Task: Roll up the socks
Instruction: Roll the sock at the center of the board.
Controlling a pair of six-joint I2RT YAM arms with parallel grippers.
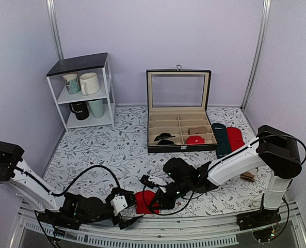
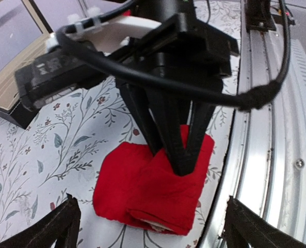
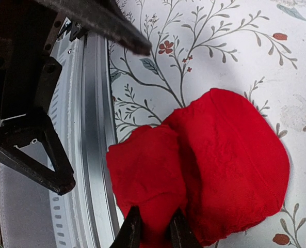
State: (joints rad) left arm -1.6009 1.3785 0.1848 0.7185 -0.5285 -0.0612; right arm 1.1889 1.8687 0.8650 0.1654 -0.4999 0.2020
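Findings from my remote station, with all positions taken from the open case (image 1: 178, 111) at the back of the table (image 1: 116, 150).

1. The socks (image 1: 145, 201) (image 2: 153, 191) (image 3: 214, 170) lie as a compact red bundle well in front of the case, roughly in line with its left front corner. They sit at the edge of the table farthest from the case, just beside the metal rail (image 2: 261, 155). The bundle rests on the floral table cover. It shows two rounded lobes, with a pale sliver at its lower edge in the left wrist view.

2. The right hand (image 1: 155, 199) (image 3: 154, 232) reaches in from the case's right side. It is clenched on a fold of the socks, and red fabric is pinched between its two dark fingers (image 2: 176, 155). The fingers press down into the top of the bundle.

3. The left hand (image 1: 129, 209) (image 2: 153, 227) is released. Its fingers stand wide apart at the left side of the bundle. I see no contact with the fabric.

4. A dark green sock (image 1: 221, 138) and a plain red sock (image 1: 235, 137) lie side by side just right of the case, well apart from the bundle.

5. The case's lid stands upright. Its compartments hold a small red item (image 1: 195, 139), dark items and a beige one. I cannot identify these further.

6. A white shelf (image 1: 85, 90) carrying mugs stands left of the case against the back wall.
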